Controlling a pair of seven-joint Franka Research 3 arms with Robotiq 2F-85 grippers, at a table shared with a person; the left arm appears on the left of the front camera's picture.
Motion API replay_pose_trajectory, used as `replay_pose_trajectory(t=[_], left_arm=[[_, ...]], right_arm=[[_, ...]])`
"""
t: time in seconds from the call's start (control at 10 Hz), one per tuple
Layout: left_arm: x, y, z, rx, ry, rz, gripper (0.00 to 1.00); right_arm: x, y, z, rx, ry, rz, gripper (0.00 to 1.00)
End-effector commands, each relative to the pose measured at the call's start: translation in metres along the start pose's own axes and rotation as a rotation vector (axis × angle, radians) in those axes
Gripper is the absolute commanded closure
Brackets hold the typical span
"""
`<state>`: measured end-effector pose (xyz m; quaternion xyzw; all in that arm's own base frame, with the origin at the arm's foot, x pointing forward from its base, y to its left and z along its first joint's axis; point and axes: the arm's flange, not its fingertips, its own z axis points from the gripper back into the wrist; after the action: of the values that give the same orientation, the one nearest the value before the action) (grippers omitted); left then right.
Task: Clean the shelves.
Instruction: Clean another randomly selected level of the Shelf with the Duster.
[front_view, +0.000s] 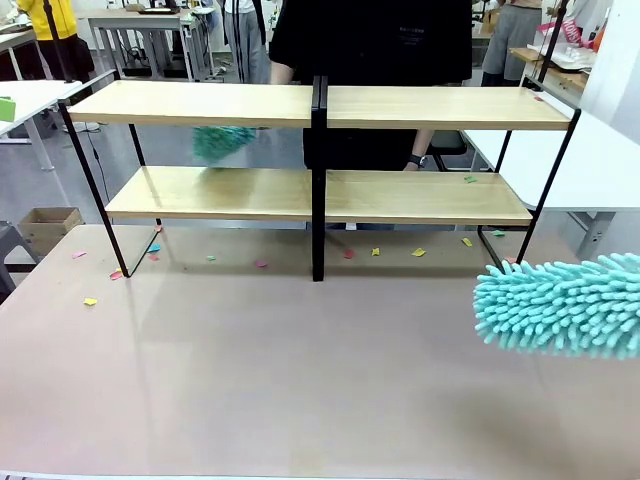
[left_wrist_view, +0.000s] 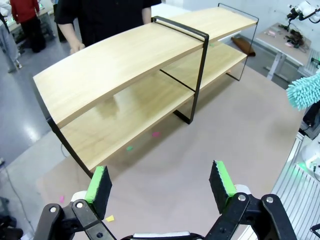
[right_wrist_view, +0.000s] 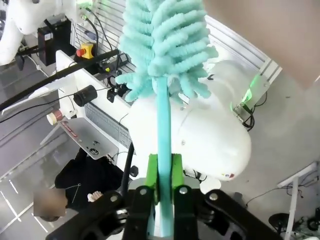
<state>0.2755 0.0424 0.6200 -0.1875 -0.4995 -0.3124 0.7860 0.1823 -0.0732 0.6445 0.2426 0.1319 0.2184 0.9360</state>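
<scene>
- Right gripper (right_wrist_view: 164, 172), black with green rubber pads, sits closest to its wrist camera. Its jaws are clamped tight on the thin, smooth teal plastic handle (right_wrist_view: 162, 125) of a fluffy teal duster (right_wrist_view: 165, 45).
- In the front view the duster's shaggy head (front_view: 565, 305), a thick bundle of soft chenille strands, sits over the near right part of the table (front_view: 300, 370). It is well apart from the rack; whether it brushes the tabletop cannot be told.
- Left gripper (left_wrist_view: 160, 181), with the same black fingers and green pads, has its jaws spread wide and holds nothing. It hangs above the tabletop with the rack ahead of it.
- The shelves (front_view: 200, 103) stand across the far half of the table. They are a wide two-tier rack of four flat, light wooden boards with a faint grain, on a thin black metal frame with a central black post (front_view: 318, 180) and slanted end legs.
- One small teal scrap (front_view: 470, 179) lies on the lower right board.
- Yellow, pink and teal paper scraps (front_view: 418, 252) dot the matt pinkish-beige tabletop under and beside the rack.
- A second teal duster (front_view: 222, 142), blurred, shows between the left upper and lower boards.
- A person in a black top (front_view: 370, 40) stands just behind the rack, one hand (front_view: 413, 160) with a dark wristband showing between the right boards.
</scene>
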Motion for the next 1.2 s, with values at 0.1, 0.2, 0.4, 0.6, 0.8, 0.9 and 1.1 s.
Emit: replay_pose_trajectory(t=[0.1,0.2,0.4,0.6,0.8,0.9,1.1], left_arm=[[0.000,-0.001,-0.001,0.009,0.008,0.003,0.00],[0.000,-0.001,-0.001,0.009,0.008,0.003,0.00],[0.000,-0.001,-0.001,0.009,0.008,0.003,0.00],[0.000,-0.001,-0.001,0.009,0.008,0.003,0.00],[0.000,-0.001,-0.001,0.009,0.008,0.003,0.00],[0.000,-0.001,-0.001,0.009,0.008,0.003,0.00],[0.000,-0.001,-0.001,0.009,0.008,0.003,0.00]], right_arm=[[0.046,0.042,-0.019,-0.035,-0.023,-0.074,0.88],[0.082,0.048,-0.045,-0.053,-0.037,-0.118,0.88],[0.133,0.056,-0.084,-0.056,-0.142,-0.156,0.88],[0.119,0.045,-0.066,-0.066,-0.077,-0.146,0.88],[0.142,0.045,-0.073,-0.116,-0.247,-0.265,0.88],[0.176,0.047,-0.090,-0.088,-0.345,-0.290,0.88],[0.229,0.040,-0.132,-0.024,-0.468,-0.315,0.88]])
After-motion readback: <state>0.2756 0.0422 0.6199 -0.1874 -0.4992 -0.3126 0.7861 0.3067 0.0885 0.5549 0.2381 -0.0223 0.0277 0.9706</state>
